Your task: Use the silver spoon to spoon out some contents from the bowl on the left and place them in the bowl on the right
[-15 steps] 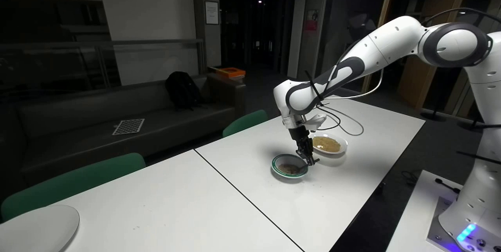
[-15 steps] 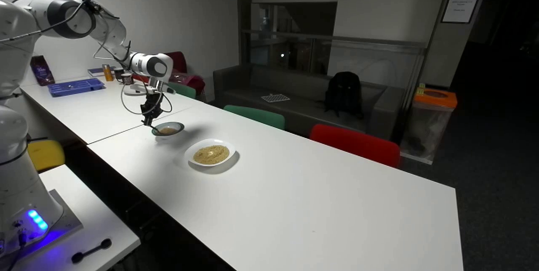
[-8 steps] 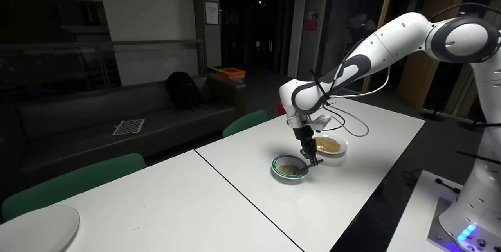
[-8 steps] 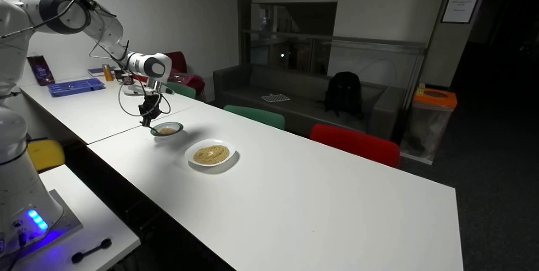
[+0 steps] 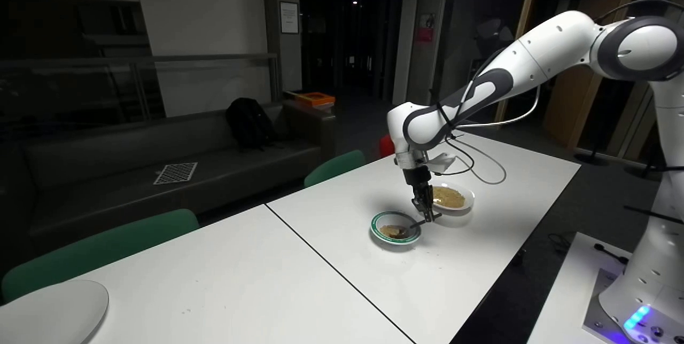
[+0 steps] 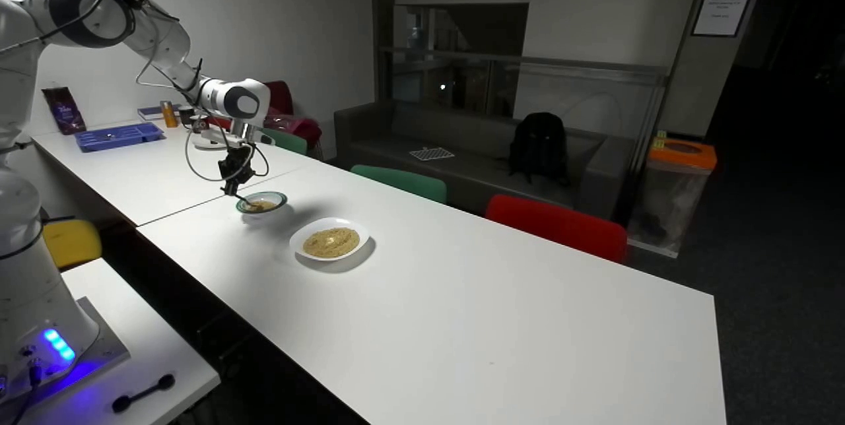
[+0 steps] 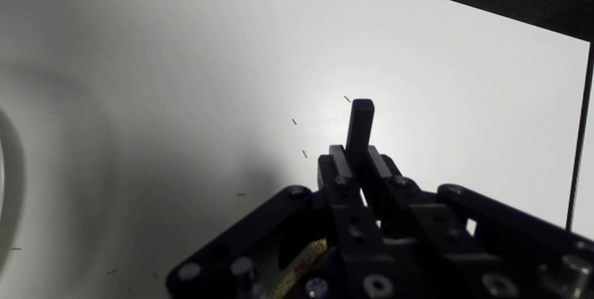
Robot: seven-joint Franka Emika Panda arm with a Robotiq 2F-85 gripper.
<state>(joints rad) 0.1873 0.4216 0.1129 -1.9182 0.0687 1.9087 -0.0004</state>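
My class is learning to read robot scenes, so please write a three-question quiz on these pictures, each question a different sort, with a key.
1. True or false: the gripper is holding nothing.

2. The lower end of the spoon is at:
A) the blue tray
B) the green-rimmed bowl
C) the white dish

3. Fill in: a black ____ rests on the sofa.

Key:
1. False; it is shut on the spoon's handle.
2. B
3. backpack
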